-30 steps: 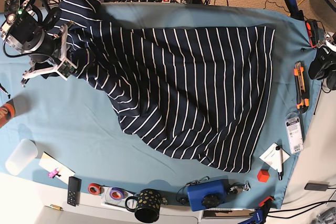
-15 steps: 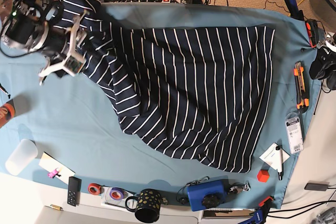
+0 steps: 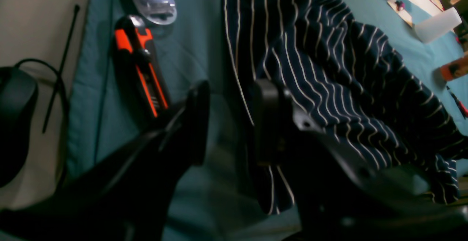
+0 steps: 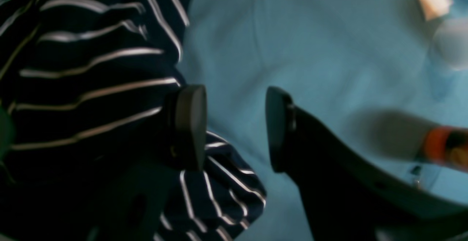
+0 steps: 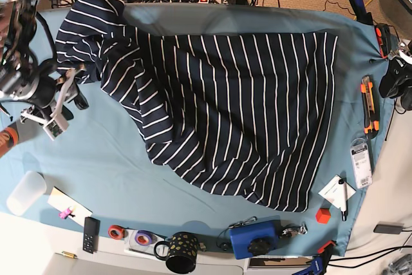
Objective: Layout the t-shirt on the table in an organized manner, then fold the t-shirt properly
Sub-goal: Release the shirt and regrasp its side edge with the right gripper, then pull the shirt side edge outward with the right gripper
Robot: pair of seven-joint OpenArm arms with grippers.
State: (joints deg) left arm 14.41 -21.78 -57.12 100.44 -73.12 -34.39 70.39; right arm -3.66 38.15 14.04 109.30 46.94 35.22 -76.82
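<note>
While the large navy t-shirt with thin white stripes [image 5: 225,107] lies spread but rumpled across the wide table draped in teal-blue cloth [image 5: 96,159], its bunched end toward the base view's upper left, the right gripper [image 4: 234,127] hangs just off that bunched edge with its jaws parted and nothing between them. At the opposite side, the left gripper [image 3: 228,124] hangs clear of the shirt's straight edge, jaws apart and empty, beside an orange-and-black utility knife [image 3: 140,65] resting on the cloth.
</note>
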